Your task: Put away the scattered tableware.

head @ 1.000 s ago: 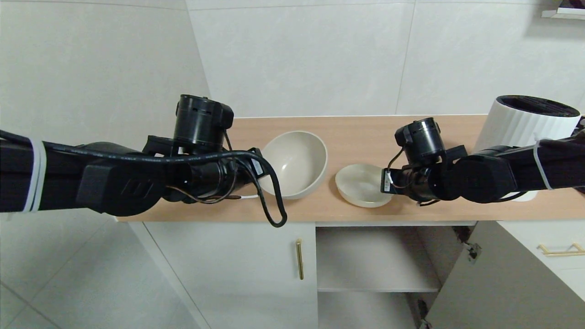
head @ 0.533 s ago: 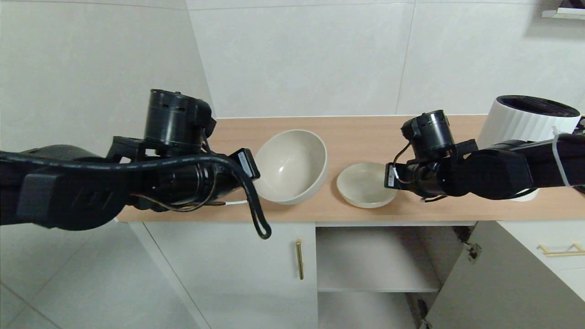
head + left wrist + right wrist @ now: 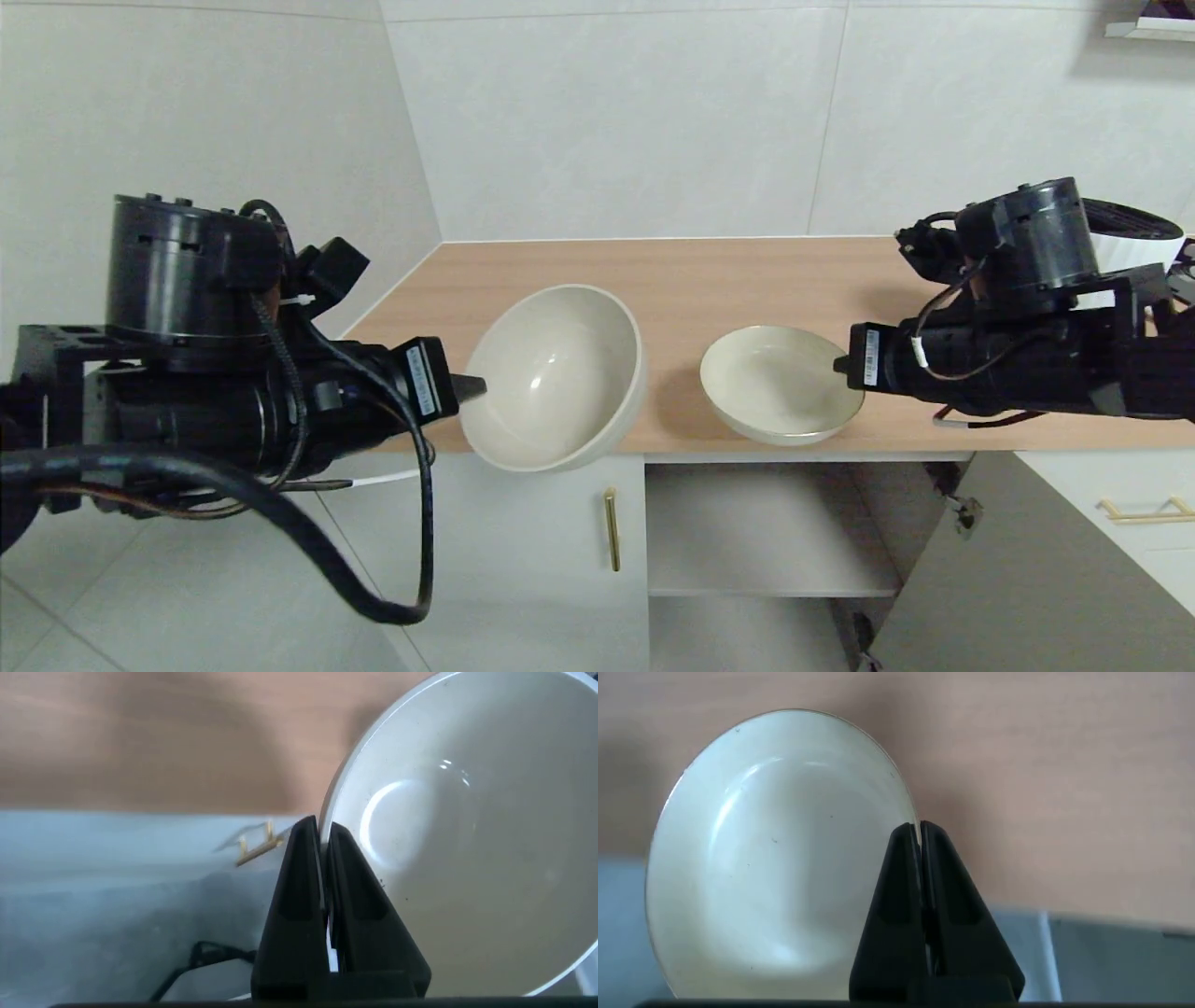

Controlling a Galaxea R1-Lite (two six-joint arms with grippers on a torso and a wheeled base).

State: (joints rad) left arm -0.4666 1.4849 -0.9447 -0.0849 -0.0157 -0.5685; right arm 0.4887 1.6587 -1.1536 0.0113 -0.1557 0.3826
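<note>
Large bowl is tilted and off the bench, overhanging its front edge; my left claw is pinched on its rim; small bowl is to its right, apart, at the bench's front edge, can't tell if it's touching; right claw clamped on that rim; open cabinet below; white ribbed container behind the right arm.

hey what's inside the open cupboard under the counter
One white shelf, nothing seen on it. The open door covers the lower right part of the cupboard.
</note>
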